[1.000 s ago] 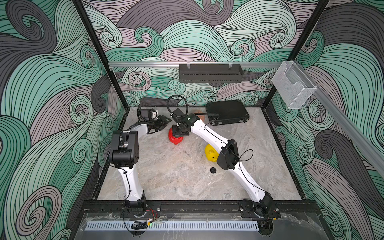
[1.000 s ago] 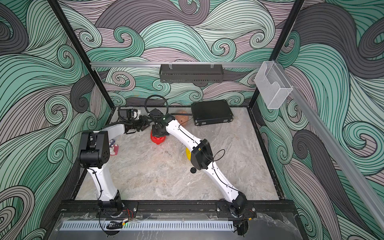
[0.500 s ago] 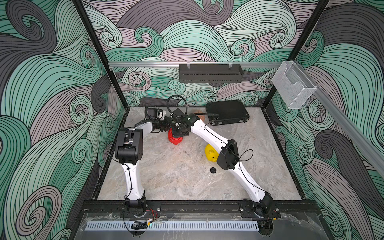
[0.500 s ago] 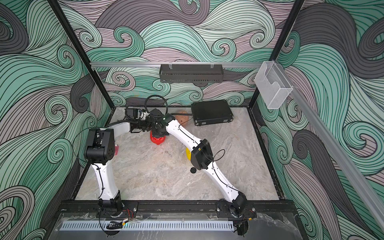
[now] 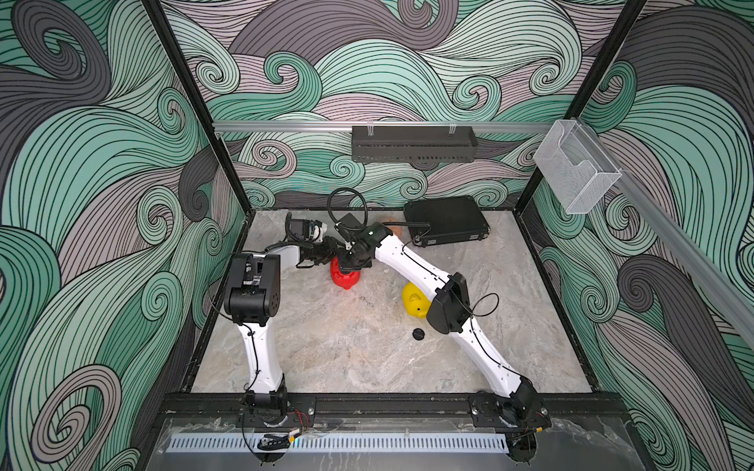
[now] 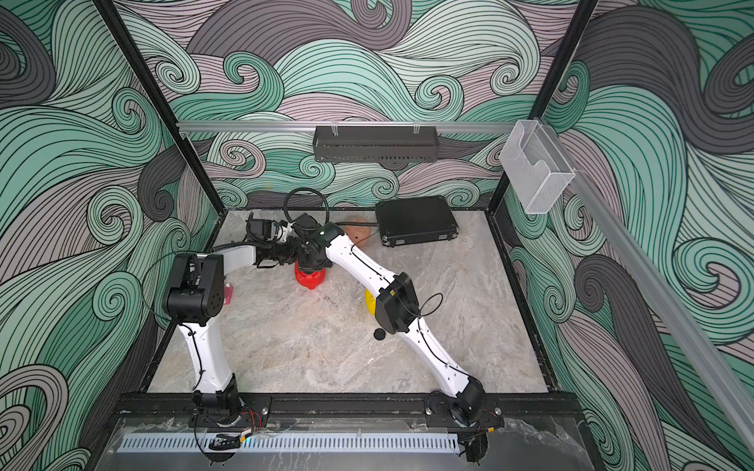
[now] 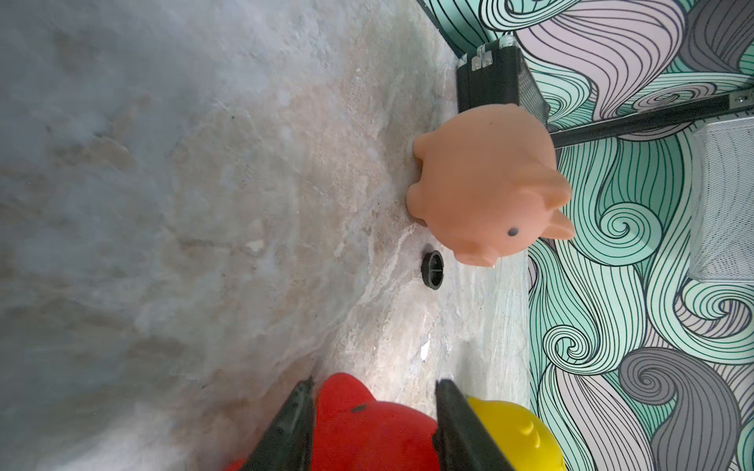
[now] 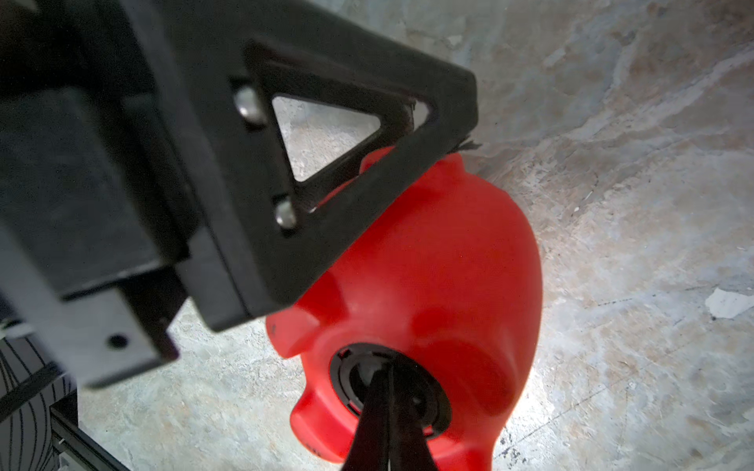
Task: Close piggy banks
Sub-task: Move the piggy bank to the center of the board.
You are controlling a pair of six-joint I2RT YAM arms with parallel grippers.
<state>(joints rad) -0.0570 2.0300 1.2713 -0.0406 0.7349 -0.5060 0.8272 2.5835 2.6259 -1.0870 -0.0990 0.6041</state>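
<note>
My right fingers (image 8: 387,412) were pressed together, their joined tips resting on the black plug (image 8: 389,391) that sat in the belly hole of the red pig (image 8: 440,285); whether they pinched its ridge or only pushed on it I could not tell. My left fingers (image 7: 453,424) stood either side of the red pig's body, part open and seemingly touching it, so I took them to be bracing it. In both top views the red pig (image 5: 345,277) lay belly-up on the surface (image 5: 367,359) near the back left, under both wrists.

To do this step well, I judged, I should have kept the left hold firm but not crushing, since the glossy shell looked slippery and likely to roll, and pushed the plug squarely down along the hole's axis, perhaps with a small twist, until its rim sat flush all round.

Further out, the peach-pink pig (image 7: 485,187) stood upright beside the black case (image 7: 493,81) with a loose plug (image 7: 432,269) just in front of its snout. The yellow pig (image 5: 414,299) lay near my right elbow, another loose plug (image 5: 418,334) close by on the surface. Those two I reckoned still needed closing
</note>
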